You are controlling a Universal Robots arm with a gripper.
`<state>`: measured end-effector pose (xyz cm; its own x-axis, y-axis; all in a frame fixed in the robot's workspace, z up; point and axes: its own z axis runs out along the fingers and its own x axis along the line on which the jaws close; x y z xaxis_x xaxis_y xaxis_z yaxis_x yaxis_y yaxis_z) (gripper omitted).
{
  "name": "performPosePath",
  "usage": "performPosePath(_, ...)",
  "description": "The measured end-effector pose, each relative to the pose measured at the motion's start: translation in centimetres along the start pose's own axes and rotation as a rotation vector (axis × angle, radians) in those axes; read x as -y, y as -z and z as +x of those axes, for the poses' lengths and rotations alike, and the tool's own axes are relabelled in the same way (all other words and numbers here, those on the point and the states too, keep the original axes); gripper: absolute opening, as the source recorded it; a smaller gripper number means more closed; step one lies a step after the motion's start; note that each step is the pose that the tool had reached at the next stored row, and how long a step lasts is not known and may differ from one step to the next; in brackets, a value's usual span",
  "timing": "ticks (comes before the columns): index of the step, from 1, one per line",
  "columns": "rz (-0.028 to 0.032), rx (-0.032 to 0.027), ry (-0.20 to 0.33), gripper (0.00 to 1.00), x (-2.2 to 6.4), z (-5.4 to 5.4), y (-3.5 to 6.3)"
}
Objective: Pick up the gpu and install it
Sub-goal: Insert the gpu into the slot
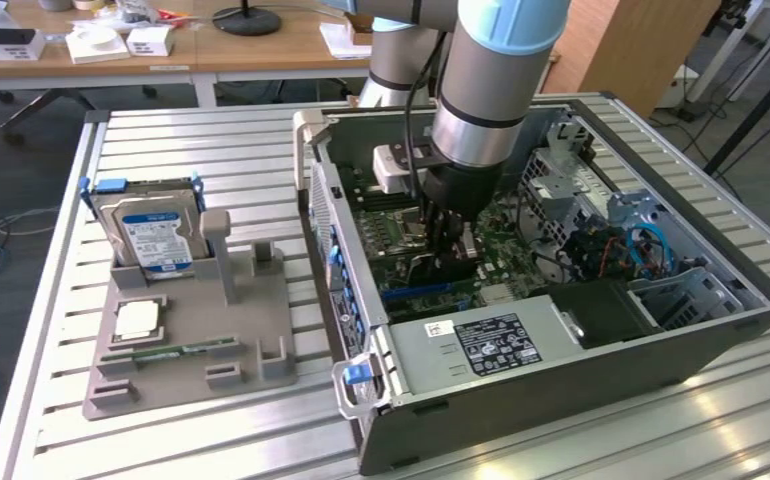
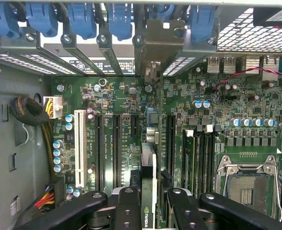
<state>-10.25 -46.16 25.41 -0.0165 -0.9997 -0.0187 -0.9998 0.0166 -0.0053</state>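
The open computer case (image 1: 705, 330) lies on its side on the slatted table. My gripper (image 1: 444, 252) reaches down into it over the green motherboard (image 1: 505, 240). It is shut on the gpu (image 2: 148, 165), a thin dark card seen edge-on between the two black fingers (image 2: 129, 208), with a logo on its near edge. The card stands upright over the black expansion slots (image 2: 117, 148). Its metal bracket (image 2: 159, 40) reaches the rear slot openings under the blue clips. Whether the card's edge is seated in a slot is hidden.
A grey fixture (image 1: 192, 340) beside the case holds a hard drive with a blue label (image 1: 156, 235), a processor (image 1: 138, 320) and a green memory stick (image 1: 172, 352). Inside the case are the power supply (image 1: 492, 345), drive cages, cable bundles (image 2: 30, 112) and an empty processor socket (image 2: 246, 184).
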Motion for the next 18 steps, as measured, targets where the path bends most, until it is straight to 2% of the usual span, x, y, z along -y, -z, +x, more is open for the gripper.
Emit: performPosePath(18, 0.0000, -0.0001, 0.000, 0.26, -0.02, -0.08, -0.15)
